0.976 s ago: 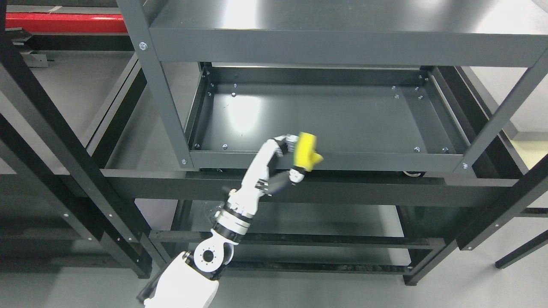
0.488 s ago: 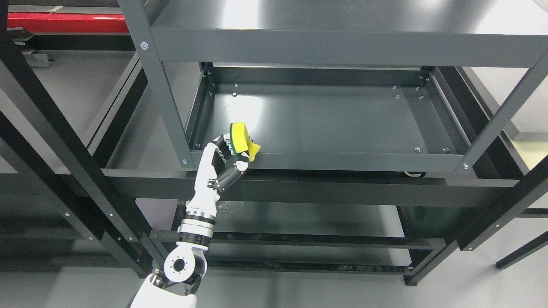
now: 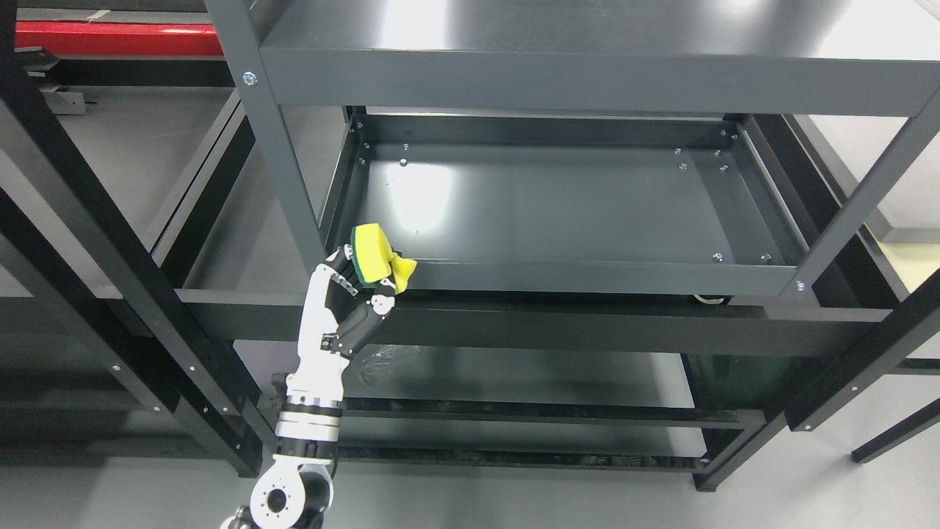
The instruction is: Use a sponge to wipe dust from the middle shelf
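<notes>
My left hand [image 3: 360, 283] comes up from the bottom left and is shut on a yellow sponge with a green scouring side [image 3: 374, 261]. It holds the sponge at the front left corner of the dark grey middle shelf [image 3: 558, 206], against the shelf's front lip [image 3: 602, 278]. The sponge is squeezed and tilted, with the green side to the left. The shelf tray has a raised rim and glare on its left part. My right hand is out of view.
The top shelf [image 3: 587, 44] overhangs the middle one. Grey uprights stand at the front left [image 3: 283, 169] and front right [image 3: 859, 198]. A black frame beam [image 3: 587, 323] runs below the shelf, with a lower shelf [image 3: 514, 375] underneath. A red bar [image 3: 110, 38] lies at the back left.
My left hand has carried the sponge leftward along the shelf's front edge, from the middle to the front left corner. The arm has swung left and lower.
</notes>
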### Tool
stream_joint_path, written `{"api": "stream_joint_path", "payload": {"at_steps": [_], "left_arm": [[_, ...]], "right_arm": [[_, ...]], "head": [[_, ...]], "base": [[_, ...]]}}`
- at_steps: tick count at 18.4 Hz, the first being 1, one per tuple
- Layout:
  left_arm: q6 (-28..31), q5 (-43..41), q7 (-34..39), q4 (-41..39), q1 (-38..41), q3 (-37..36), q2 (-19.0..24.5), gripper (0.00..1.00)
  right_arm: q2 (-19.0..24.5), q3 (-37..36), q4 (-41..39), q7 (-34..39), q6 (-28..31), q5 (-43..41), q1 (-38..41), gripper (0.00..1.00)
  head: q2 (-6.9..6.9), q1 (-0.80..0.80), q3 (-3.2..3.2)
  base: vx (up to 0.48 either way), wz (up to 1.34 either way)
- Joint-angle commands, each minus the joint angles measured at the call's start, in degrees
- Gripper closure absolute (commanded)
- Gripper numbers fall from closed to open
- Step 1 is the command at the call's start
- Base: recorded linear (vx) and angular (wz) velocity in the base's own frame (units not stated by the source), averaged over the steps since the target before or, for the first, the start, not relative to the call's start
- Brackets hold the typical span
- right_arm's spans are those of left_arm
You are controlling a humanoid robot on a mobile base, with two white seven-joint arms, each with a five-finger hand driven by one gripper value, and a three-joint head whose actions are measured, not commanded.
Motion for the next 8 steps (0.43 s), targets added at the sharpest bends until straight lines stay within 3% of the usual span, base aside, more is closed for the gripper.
{"api": "stream_joint_path", "payload": {"at_steps": [1,8], "left_arm": [[-0.49,0.08,-0.24,-6.41,2.23,2.25,0.71,1.00],[-0.22,0.08,-0.24,-6.32,2.58,2.43,0.71,1.00]], "right_arm": [[-1.00,0.00,-1.00,-0.03,4.18,0.00,0.00,0.00],[-1.00,0.00,-1.00,-0.03,4.18,0.00,0.00,0.00]], "head": [[0.00,0.00,0.00],[0.00,0.00,0.00]], "base": [[0.000,0.00],[0.000,0.00]]}}
